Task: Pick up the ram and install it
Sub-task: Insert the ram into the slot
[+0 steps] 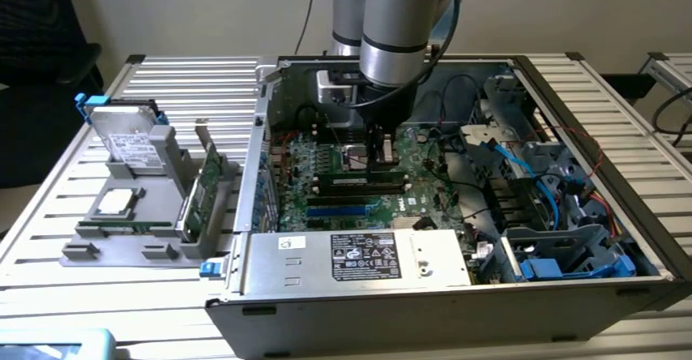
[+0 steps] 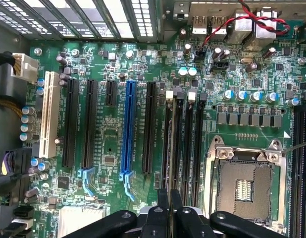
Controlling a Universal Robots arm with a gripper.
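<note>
My gripper [image 1: 378, 159] reaches down into the open computer case, just above the row of long black memory slots [image 1: 359, 185] on the green motherboard [image 2: 108, 144]. In the wrist view its fingertips [image 2: 163, 201] are pinched nearly together, with the gripper [image 2: 169, 196] shut on the ram [image 2: 168, 171]. The ram shows edge-on as a thin dark strip running in line with the slot nearest the blue slot [image 2: 128, 134]. The memory slots [image 2: 185, 134] have white latches at their far ends. I cannot tell whether the ram touches the slot.
The CPU socket [image 2: 244, 186] lies beside the memory slots. A power supply [image 1: 362, 256] fills the case front, and blue cables and drive bays [image 1: 540, 206] sit at the exterior view's right. Outside the case, a grey rack [image 1: 130, 230] holds a hard drive [image 1: 130, 143] and a green expansion card [image 1: 207, 194].
</note>
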